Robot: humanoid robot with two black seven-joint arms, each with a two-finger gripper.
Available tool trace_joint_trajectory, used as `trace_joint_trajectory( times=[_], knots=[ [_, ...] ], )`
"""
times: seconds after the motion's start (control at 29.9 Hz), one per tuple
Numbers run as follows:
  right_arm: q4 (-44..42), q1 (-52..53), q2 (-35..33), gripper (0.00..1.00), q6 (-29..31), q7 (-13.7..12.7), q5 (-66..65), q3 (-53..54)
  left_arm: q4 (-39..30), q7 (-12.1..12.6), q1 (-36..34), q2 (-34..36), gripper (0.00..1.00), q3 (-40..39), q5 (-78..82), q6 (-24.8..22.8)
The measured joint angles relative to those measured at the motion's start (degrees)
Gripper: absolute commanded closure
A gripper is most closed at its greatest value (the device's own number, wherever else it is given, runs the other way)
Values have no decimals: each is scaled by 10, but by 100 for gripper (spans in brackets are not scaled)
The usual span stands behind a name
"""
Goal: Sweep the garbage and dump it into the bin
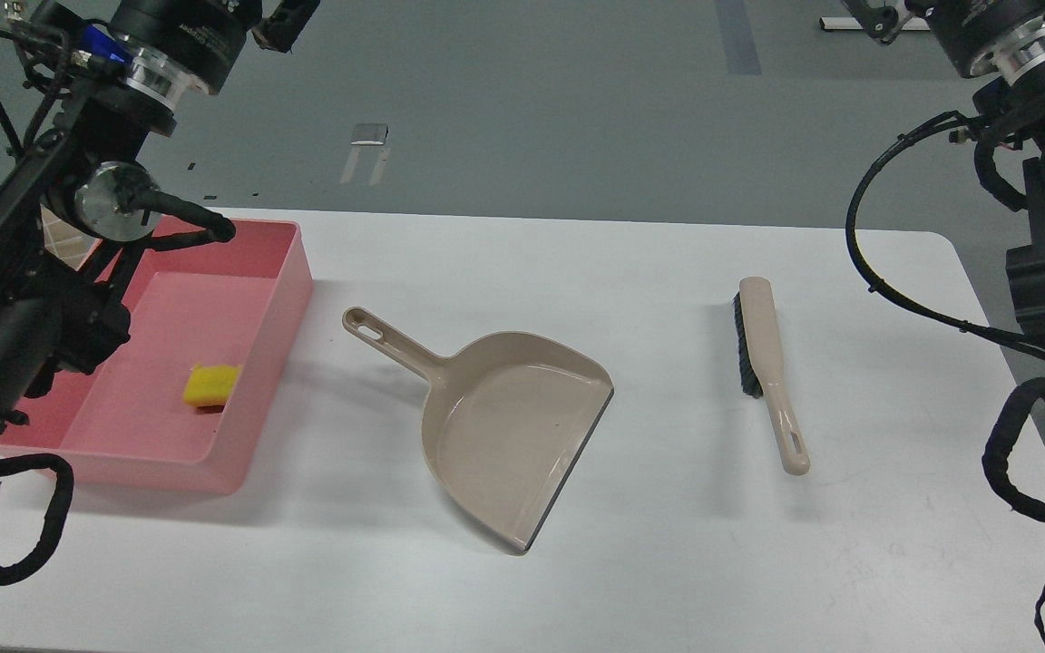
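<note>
The pink bin [279,319] stands at the table's left. The yellow sponge-like chunk [212,384] lies inside it near its right wall. The white bread wedge is not visible anywhere. My left arm is raised high over the bin; only one finger of the left gripper [285,20] shows at the top edge. My right arm is raised at the top right; only a sliver of the right gripper [874,13] shows at the top edge. Neither gripper holds anything that I can see.
The empty beige dustpan [509,435] lies mid-table, handle pointing to the bin. The beige black-bristled brush [766,363] lies to its right, handle toward me. The white table [668,544] ends at the far right [967,263]. Arm cables hang at both sides.
</note>
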Motion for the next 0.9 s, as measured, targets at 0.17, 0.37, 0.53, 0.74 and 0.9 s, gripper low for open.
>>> trace_joint_trajectory(
  times=[0.17, 0.37, 0.53, 0.74, 0.9],
  knots=[
    [-20, -1, 30, 1, 0, 0, 0, -2, 52, -30, -7, -36, 2, 0, -7, 0],
    [-47, -12, 42, 0, 0, 10, 0, -17, 110, -33, -11, -96, 2, 1, -9, 2],
    [-63, -33, 36, 0, 0, 20, -1, -30, 125, -33, -11, -115, 2, 4, -10, 1],
    [-58, -82, 22, 0, 0, 23, -1, -43, 124, -30, -5, -123, 2, 13, -8, -6],
    [-52, -108, 18, 0, 0, 22, -1, -48, 118, -26, 0, -122, 2, 27, -8, -19]
  ],
)
